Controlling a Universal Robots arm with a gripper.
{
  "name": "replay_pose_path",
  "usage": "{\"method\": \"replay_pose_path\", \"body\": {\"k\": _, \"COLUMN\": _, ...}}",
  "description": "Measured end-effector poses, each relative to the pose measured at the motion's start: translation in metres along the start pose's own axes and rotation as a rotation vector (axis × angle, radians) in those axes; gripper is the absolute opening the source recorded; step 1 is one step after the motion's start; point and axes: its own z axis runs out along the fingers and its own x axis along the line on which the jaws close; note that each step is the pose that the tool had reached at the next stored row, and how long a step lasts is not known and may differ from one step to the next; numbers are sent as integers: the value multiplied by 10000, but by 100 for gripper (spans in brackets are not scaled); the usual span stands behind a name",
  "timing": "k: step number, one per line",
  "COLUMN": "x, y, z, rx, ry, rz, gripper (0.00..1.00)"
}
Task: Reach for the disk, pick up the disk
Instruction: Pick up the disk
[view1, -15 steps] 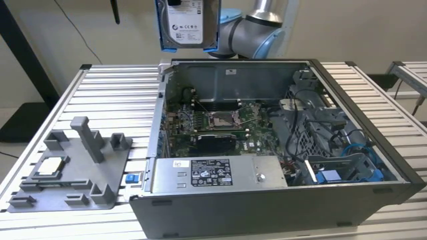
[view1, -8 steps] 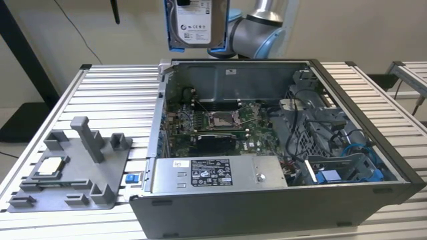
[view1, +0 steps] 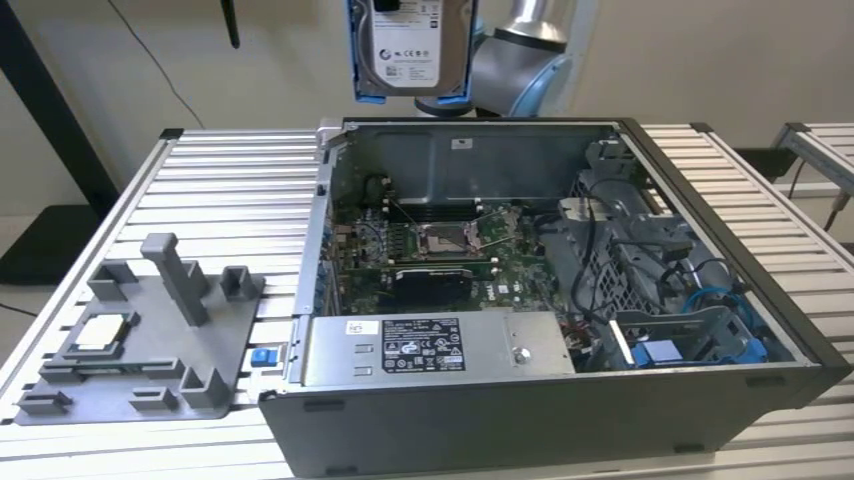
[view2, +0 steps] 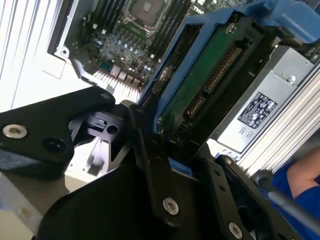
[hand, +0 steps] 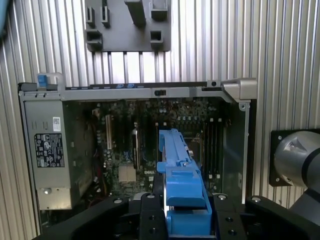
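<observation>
Your end effector (hand: 186, 207) is clamped on the disk (view1: 407, 50), which hangs upright well above the open computer case (view1: 534, 425), so the pick-up looks done to me and calls only for a firm hold.

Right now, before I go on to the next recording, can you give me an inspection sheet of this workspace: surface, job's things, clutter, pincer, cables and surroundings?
Surface: slatted metal table carrying an open computer case and a grey holder.
Job's things: disk held upright in the air above the case's far edge, clear of the case.
Clutter: small silver chip sitting in the grey holder.
Pincer: pincer shut on the disk's blue frame.
Cables: blue cables inside the case, at the exterior view's right.
Surroundings: second slatted table at the exterior view's right; what looks like a person's arm in the second wrist view.
</observation>
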Motion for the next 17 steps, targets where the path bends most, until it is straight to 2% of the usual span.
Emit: {"method": "replay_pose_path", "body": {"k": 17, "x": -17, "y": -321, "z": 25, "rx": 0, "ry": 0, "rz": 0, "gripper": 0}}
